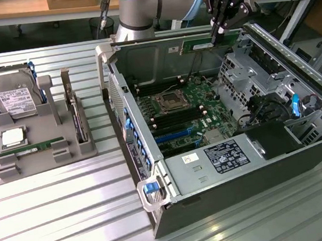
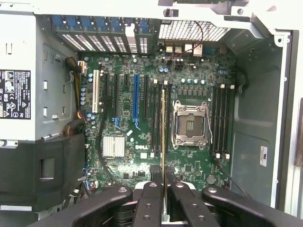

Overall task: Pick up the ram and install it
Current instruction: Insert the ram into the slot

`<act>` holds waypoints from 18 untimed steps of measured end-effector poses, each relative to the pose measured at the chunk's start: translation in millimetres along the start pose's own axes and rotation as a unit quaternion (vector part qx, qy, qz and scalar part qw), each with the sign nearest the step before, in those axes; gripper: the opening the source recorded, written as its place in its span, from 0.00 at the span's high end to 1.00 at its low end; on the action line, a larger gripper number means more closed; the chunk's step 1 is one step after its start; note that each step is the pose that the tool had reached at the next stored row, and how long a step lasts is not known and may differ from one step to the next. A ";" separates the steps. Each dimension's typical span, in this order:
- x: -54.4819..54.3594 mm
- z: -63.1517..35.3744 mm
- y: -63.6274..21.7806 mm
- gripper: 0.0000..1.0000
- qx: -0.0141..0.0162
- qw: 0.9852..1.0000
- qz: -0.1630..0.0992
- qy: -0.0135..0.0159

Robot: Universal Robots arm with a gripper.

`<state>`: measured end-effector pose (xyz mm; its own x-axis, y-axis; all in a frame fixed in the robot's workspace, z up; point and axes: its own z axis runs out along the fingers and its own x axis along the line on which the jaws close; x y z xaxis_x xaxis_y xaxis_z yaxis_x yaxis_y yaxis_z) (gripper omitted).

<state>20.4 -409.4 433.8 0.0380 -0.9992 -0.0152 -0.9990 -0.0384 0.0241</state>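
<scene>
My gripper [image 1: 218, 31] hangs over the far side of the open computer case [image 1: 161, 214], shut on the ram [image 1: 199, 46], a long thin green stick held level above the motherboard [image 1: 183, 109]. In the wrist view the ram [image 2: 163, 137] shows edge-on as a thin line between my fingers [image 2: 152, 189], with the gripper [image 2: 163, 174] closed on it. It lines up over the black memory slots [image 2: 156, 118] beside the CPU socket [image 2: 191, 125], still above the motherboard [image 2: 123, 94] and not seated.
A grey holder tray [image 1: 8, 171] at the exterior view's left carries a hard drive [image 1: 11, 95], a CPU [image 1: 11, 137], an upright card [image 1: 78, 119] and another green stick [image 1: 32, 148]. Inside the case are the power supply [image 1: 213, 161] and drive cage [image 1: 250, 80].
</scene>
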 end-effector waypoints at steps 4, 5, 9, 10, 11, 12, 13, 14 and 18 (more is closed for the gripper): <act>0.0 1.4 0.0 0.87 0.000 1.000 0.000 0.001; 0.0 1.8 -0.1 0.87 0.000 1.000 0.000 0.001; 0.0 2.7 -0.1 0.87 0.000 1.000 0.000 0.001; 0.0 3.1 -0.1 0.87 0.000 1.000 0.000 0.001; 0.0 3.3 -0.1 0.87 0.000 1.000 0.000 0.001; 0.0 3.6 -0.1 0.87 0.000 1.000 0.000 0.001; 0.1 3.7 -0.1 0.87 0.000 1.000 0.000 0.001; 0.1 3.9 -0.1 0.87 0.000 1.000 0.000 0.002; 0.1 5.5 -0.2 0.87 0.000 1.000 0.000 0.003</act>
<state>20.4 -409.4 428.3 0.0381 -0.9992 -0.0091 -0.9990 -0.0383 0.0243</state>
